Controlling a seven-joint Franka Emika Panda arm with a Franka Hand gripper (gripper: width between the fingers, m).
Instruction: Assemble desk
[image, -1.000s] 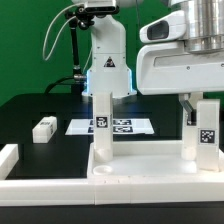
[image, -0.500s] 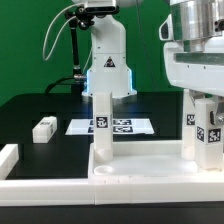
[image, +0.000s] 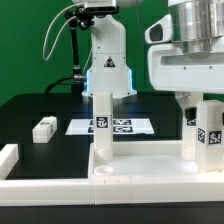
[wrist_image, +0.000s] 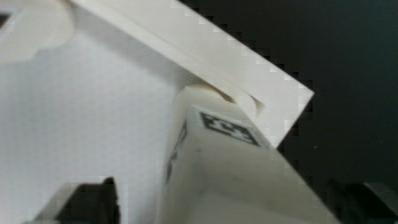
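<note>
Exterior view, working left to right. At the bench's (image: 40, 105) front left corner we note the end of a white border rail (image: 8, 158), which runs on along the front edge. Behind it, toward the left side of the dark surface, a loose leg (image: 44, 128) lies on its side, well apart from the rest. Farther back, near mid-bench, the marker board (image: 125, 127) lies flat, partly hidden by an upright.

The desk top (image: 150, 165) sits at the front of the bench, from centre to the right edge, upside down as far as we can judge, with legs pointing up. One leg (image: 101, 125) stands upright at its left end, tag facing the camera. At its right end we see two more tagged uprights side by side (image: 191, 128) and (image: 209, 135); the nearer one sits directly under the end effector (image: 200, 100).

End effector: its fingers come down around the top of that right leg. Wrist view shows the leg (wrist_image: 231, 160) running up between two dark fingertips (wrist_image: 93, 200), one either side, over the white desk top (wrist_image: 89, 110). The fingers are opening and merely straddle the leg.
</note>
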